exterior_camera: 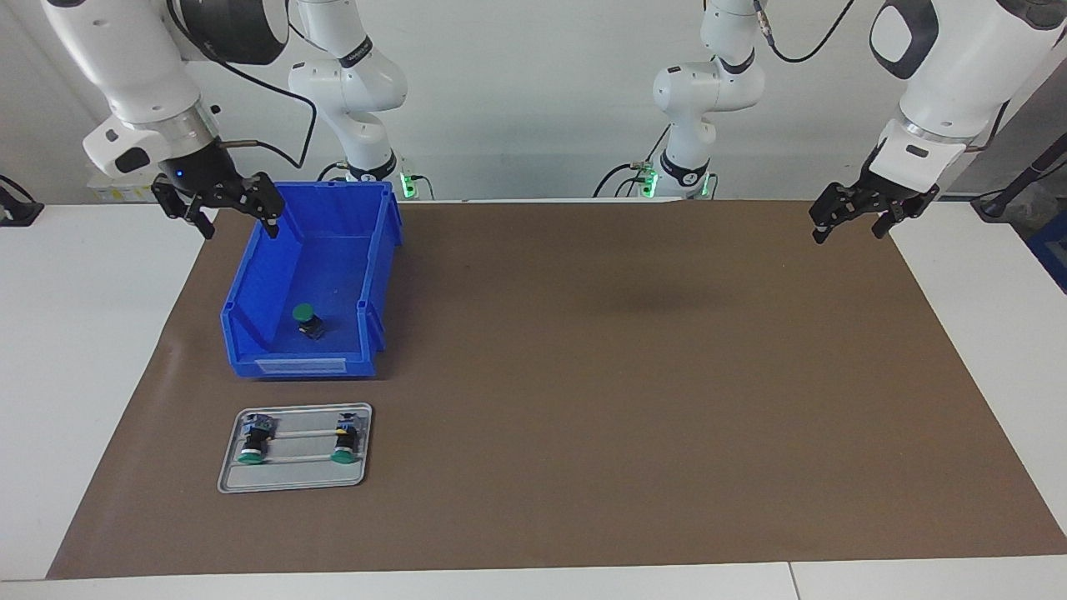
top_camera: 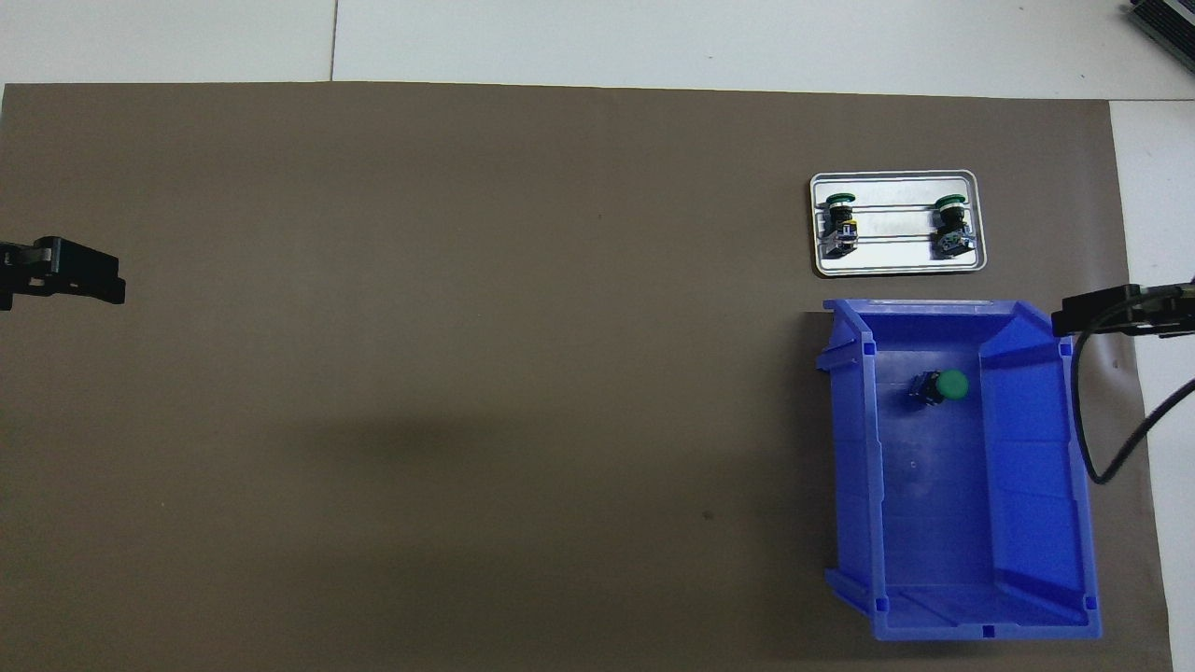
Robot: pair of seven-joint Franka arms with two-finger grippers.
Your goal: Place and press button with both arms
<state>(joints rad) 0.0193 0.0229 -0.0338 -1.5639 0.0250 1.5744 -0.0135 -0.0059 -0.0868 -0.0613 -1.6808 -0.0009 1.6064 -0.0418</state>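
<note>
The button (exterior_camera: 307, 318) lies alone on the floor of the blue bin (exterior_camera: 250, 333), green cap up and tilted, in the part of the bin farther from the robots. It touches none of the bin's walls, with bare floor all round it. The bin sits on the brown mat (exterior_camera: 583, 375) toward the right arm's end of the table, its low open front facing away from the robots.

Just in front of the bin, and apart from it, a grey metal tray (exterior_camera: 292, 479) holds two more buttons (exterior_camera: 252, 442) lying on their sides near the tray's two short edges, with a free stretch of tray between them.

The right gripper (exterior_camera: 225, 212) hangs in the air over the bin's outer wall, on the side toward the mat's edge. Its fingers are spread wide and hold nothing, well above the button.

The left gripper (exterior_camera: 850, 223) waits over the mat's edge at the left arm's end of the table, fingers also spread and holding nothing.

Between bin and left gripper the mat is one wide bare stretch.
</note>
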